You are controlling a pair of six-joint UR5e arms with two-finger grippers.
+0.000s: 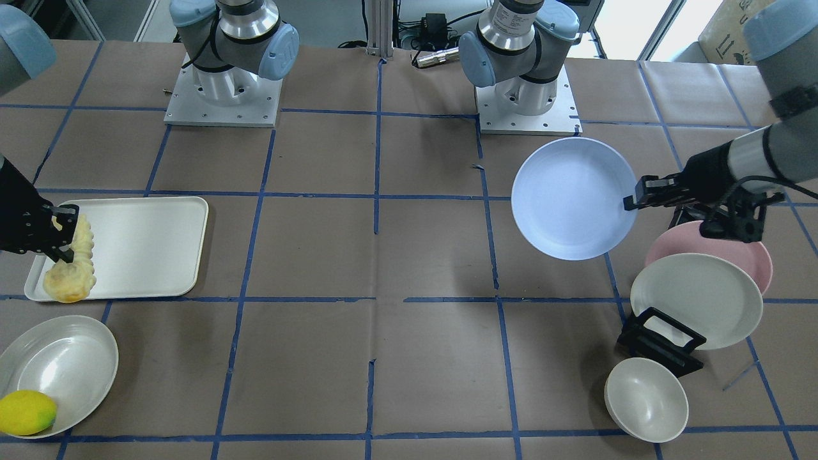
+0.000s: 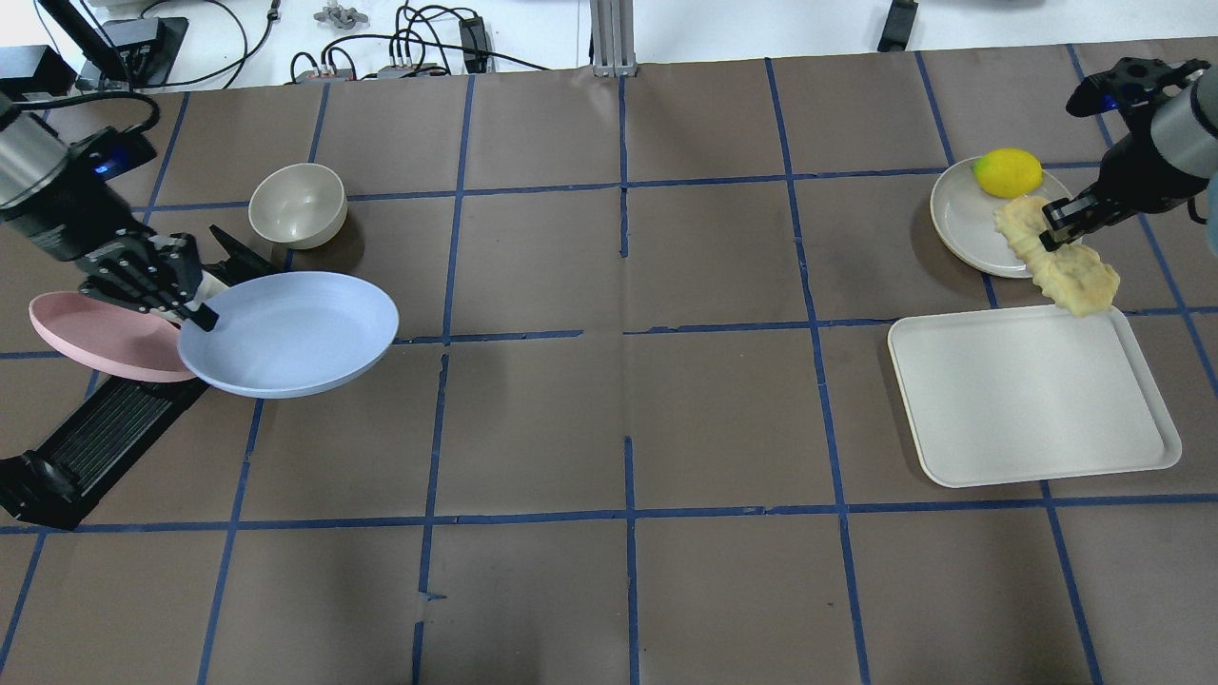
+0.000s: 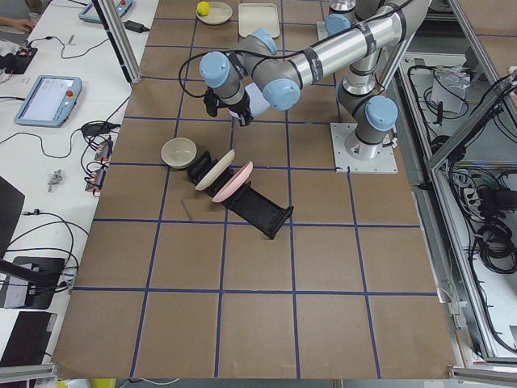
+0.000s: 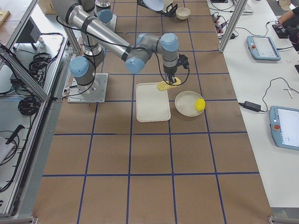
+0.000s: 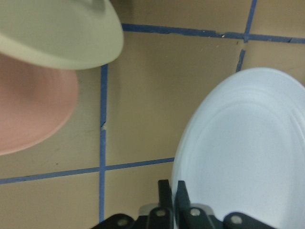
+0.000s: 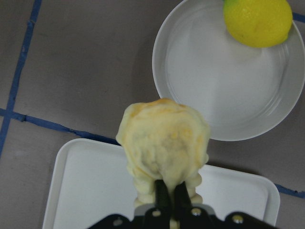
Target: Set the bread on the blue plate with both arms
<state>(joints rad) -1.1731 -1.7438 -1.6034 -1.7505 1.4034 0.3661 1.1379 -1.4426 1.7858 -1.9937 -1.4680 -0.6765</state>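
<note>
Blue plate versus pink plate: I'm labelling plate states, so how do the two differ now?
The blue plate is held at its rim by the left gripper, off the table; the pink plate sits in the black rack, untouched. The blue plate is nearer level; the pink plate leans. Both are round, shallow, plain.

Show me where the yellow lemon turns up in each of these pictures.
Front-facing: lemon in the bottom-left corner.
Overhead: lemon at upper right.
Left side: lemon tiny, at the top edge.
Right side: lemon right of centre.
Left wrist: not in it.
Right wrist: lemon in the top-right corner.
Shared landmark: the white dish it lies in, near the white tray.
</note>
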